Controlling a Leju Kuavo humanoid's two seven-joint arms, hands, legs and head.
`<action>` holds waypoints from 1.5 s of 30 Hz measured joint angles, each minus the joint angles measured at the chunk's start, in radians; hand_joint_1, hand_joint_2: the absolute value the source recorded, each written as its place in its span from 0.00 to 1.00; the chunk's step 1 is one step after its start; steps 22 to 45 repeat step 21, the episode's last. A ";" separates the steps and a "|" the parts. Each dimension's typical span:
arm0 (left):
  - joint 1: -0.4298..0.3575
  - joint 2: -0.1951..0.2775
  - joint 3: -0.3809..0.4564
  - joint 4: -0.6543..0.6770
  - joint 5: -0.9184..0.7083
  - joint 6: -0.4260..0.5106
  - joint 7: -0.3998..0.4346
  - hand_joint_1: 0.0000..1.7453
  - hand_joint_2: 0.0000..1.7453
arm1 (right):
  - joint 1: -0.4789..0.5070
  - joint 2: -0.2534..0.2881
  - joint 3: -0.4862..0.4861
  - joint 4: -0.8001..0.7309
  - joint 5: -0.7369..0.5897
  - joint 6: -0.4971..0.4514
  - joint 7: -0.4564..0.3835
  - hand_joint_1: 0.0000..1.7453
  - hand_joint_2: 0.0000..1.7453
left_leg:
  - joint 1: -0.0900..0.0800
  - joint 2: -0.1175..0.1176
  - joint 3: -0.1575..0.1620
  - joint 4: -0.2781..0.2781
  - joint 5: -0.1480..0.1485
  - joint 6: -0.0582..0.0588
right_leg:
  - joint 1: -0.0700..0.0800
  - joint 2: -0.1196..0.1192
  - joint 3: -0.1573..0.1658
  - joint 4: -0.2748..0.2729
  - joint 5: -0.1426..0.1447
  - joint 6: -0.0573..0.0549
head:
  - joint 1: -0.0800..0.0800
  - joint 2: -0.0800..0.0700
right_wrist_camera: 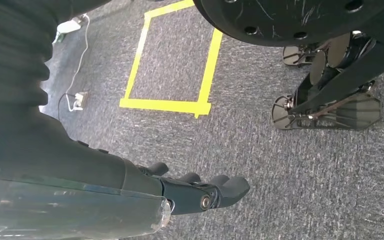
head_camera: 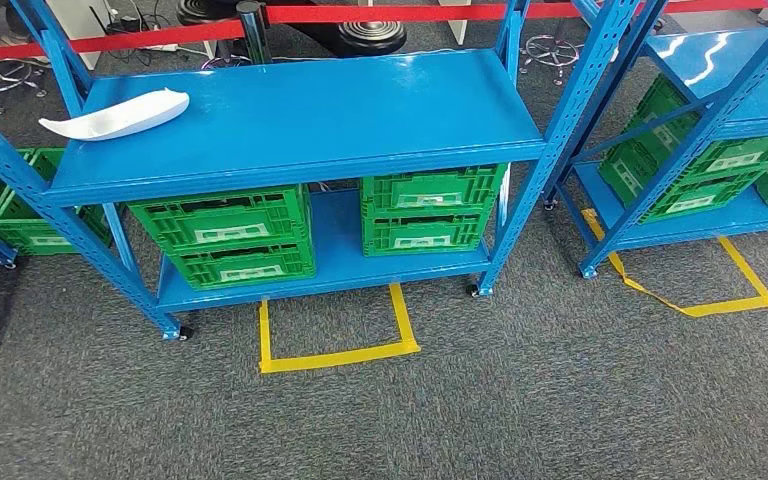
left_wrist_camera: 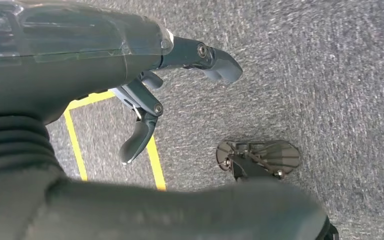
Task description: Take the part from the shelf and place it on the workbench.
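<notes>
Neighbouring rack [head_camera: 720, 120] cut by right edge, its green crates [head_camera: 705, 170] partly behind diagonal braces; another crate [head_camera: 5, 205] clipped at left edge. Labels on the lower-shelf crates [head_camera: 230, 235] too small to read. Left hand [left_wrist_camera: 145, 95] fingers partly hidden under its own cover

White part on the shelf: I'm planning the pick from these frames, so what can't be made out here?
- White part, head view: its underside is hidden and its details are too small.
- Green crates, head view: contents hidden by the blue shelf above.
- Left hand, left wrist view: partly covered by the grey cover.
- Right hand, right wrist view: fingertips overlap; spread unclear.
</notes>
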 joint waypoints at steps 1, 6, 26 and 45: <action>0.001 -0.004 0.010 0.002 -0.002 -0.001 0.000 0.00 0.00 | 0.001 0.002 -0.008 0.000 0.003 0.000 -0.001 0.00 1.00 | 0.000 0.000 0.000 0.000 0.000 0.000 | 0.000 0.000 0.000 0.000 0.000 0.000 | 0.000 0.000; 0.003 -0.018 0.056 0.013 -0.005 -0.002 0.000 0.00 0.00 | 0.006 0.011 -0.044 -0.001 0.007 0.000 -0.005 0.00 1.00 | 0.000 0.000 0.000 0.000 0.000 0.000 | 0.000 0.000 0.000 0.000 0.000 0.000 | 0.000 0.000; 0.005 -0.031 0.109 0.022 -0.007 -0.003 0.000 0.00 0.00 | 0.007 0.021 -0.086 -0.001 0.007 0.000 -0.006 0.00 1.00 | 0.000 -0.002 0.000 0.000 0.000 0.000 | 0.000 0.000 0.001 0.000 0.000 0.000 | 0.000 0.000; 0.005 -0.031 0.109 0.022 -0.007 -0.003 0.000 0.00 0.00 | 0.007 0.021 -0.086 -0.001 0.007 0.000 -0.006 0.00 1.00 | 0.000 -0.002 0.000 0.000 0.000 0.000 | 0.000 0.000 0.001 0.000 0.000 0.000 | 0.000 0.000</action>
